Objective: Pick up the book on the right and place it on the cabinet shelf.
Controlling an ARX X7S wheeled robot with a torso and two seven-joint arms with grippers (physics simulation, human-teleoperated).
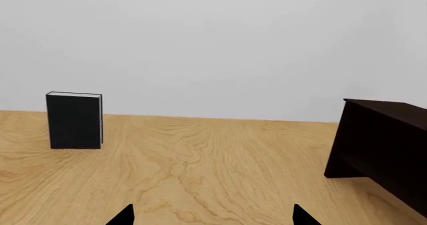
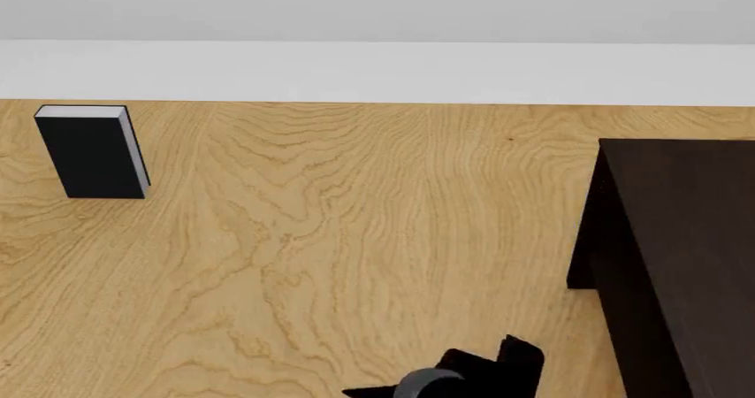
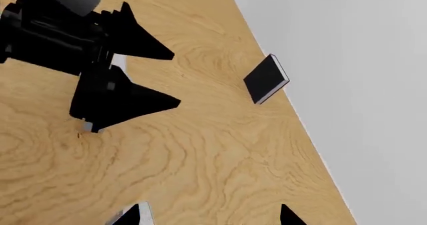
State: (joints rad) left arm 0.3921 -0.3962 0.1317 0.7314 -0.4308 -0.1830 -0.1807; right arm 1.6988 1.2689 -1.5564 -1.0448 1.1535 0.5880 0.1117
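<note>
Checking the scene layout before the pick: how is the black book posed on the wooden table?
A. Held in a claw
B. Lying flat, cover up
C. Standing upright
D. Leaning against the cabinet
C: the black book stands upright on the table, apart from the dark cabinet.

I can read no text, label, brand, number or sign anywhere in my views. The black book (image 2: 91,153) at the upper left of my head view has a blank cover, and the dark cabinet (image 2: 684,256) at the right carries no markings.
</note>
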